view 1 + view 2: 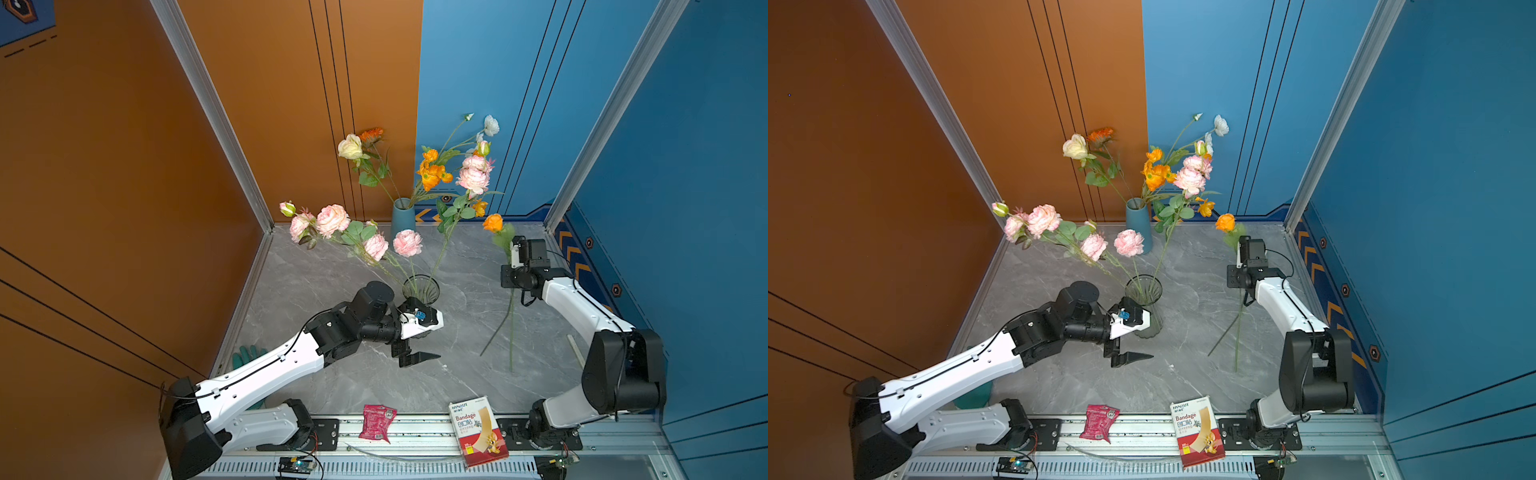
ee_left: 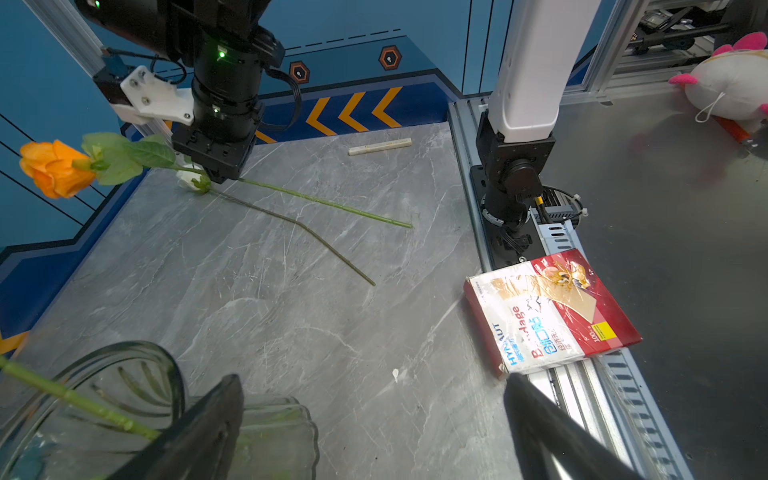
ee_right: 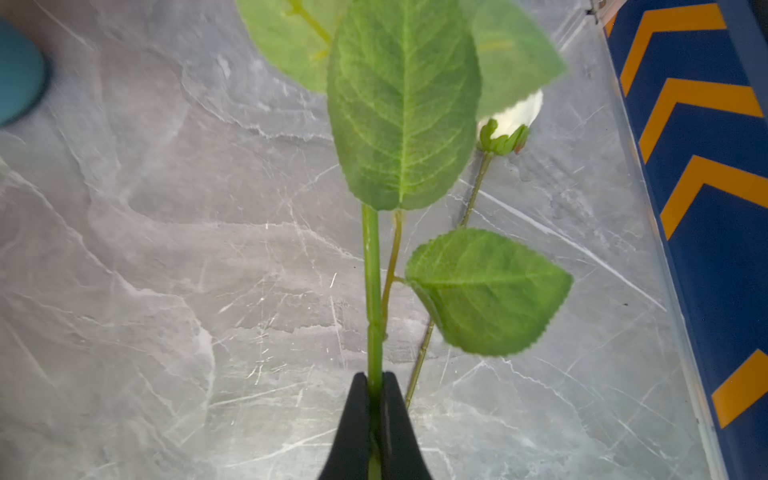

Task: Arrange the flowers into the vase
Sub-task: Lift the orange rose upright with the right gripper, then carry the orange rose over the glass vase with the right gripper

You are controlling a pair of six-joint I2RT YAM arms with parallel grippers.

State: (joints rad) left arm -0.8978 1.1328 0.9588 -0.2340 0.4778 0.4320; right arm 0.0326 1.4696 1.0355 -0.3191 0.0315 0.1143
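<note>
Clutter sits on the near rail (image 1: 424,434): a bandage box (image 1: 480,432) and a red packet (image 1: 376,422), neither part of the job. Beyond them the left end effector (image 2: 372,380) stands wide open and empty just beside the glass vase (image 1: 420,276) (contact with its wall cannot be judged). That vase stands on the desk (image 1: 332,291) and holds several pink peonies (image 1: 332,219). Across the desk the right end effector (image 3: 375,386) is pinched tight on the green stem (image 3: 372,266) of an orange rose (image 1: 493,222), below its leaves. A white bud (image 3: 513,118) lies on the desk beneath, the stems crossing. At the back a blue vase (image 1: 403,220) holds more flowers (image 1: 432,172). Risks:
- The long stem may pivot in so narrow a grip.
- Its tail may drag the white bud.
- A stem striking the rim could tip the unheld glass vase.
</note>
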